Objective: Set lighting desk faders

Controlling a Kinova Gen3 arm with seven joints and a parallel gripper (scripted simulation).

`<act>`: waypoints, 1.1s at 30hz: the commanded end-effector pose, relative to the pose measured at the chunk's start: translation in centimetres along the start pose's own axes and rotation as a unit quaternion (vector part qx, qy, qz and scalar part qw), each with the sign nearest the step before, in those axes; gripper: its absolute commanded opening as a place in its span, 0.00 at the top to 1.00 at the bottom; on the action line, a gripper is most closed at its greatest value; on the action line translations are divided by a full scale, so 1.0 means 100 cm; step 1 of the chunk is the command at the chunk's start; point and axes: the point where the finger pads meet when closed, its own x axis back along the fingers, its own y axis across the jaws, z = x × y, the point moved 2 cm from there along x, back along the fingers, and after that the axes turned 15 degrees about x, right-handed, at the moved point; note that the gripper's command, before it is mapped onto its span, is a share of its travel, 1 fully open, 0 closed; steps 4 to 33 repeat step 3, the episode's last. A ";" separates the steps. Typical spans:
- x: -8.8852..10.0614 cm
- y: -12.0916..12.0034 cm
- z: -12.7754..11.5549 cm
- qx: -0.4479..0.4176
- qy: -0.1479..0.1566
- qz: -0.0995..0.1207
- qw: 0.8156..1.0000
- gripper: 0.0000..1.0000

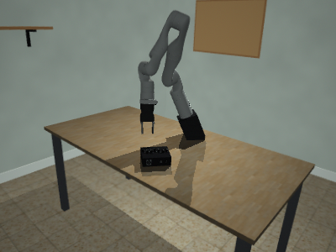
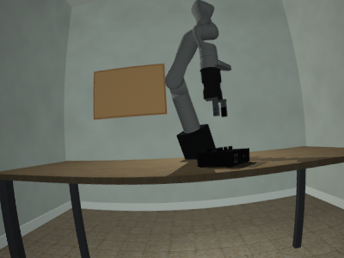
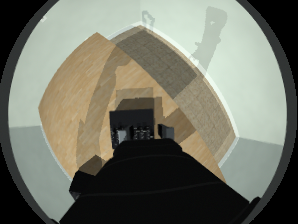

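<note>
The lighting desk (image 1: 155, 157) is a small black box standing on the wooden table near its front edge. It also shows in the exterior view (image 2: 224, 156) and in the wrist view (image 3: 136, 124). Small fader caps stand along its top, too small to read their levels. My gripper (image 1: 147, 128) hangs open and empty, fingers pointing down, well above the desk and a little behind it. In the exterior view the gripper (image 2: 219, 107) is clearly apart from the desk. In the wrist view my own dark body hides the lower part of the desk.
The arm's black base (image 1: 191, 124) stands on the table behind the desk. A cork board (image 1: 229, 26) hangs on the back wall and a small shelf (image 1: 26, 30) at the upper left. The table edge runs just in front of the desk.
</note>
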 end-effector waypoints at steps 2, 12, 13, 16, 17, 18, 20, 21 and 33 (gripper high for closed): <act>0.001 -0.001 0.001 0.000 0.000 0.001 1.000 0.00; 0.001 -0.001 0.001 0.000 0.000 0.001 1.000 0.00; 0.001 -0.001 0.001 0.000 0.000 0.001 1.000 0.00; 0.001 -0.001 0.001 0.000 0.000 0.001 1.000 0.00; 0.001 -0.001 0.001 0.000 0.000 0.001 1.000 0.00; 0.001 -0.001 0.001 0.000 0.000 0.001 1.000 0.00; 0.001 -0.001 0.001 0.000 0.000 0.001 1.000 0.00; 0.001 -0.001 0.001 0.000 0.000 0.001 1.000 0.00; 0.001 -0.001 0.001 0.000 0.000 0.001 1.000 0.00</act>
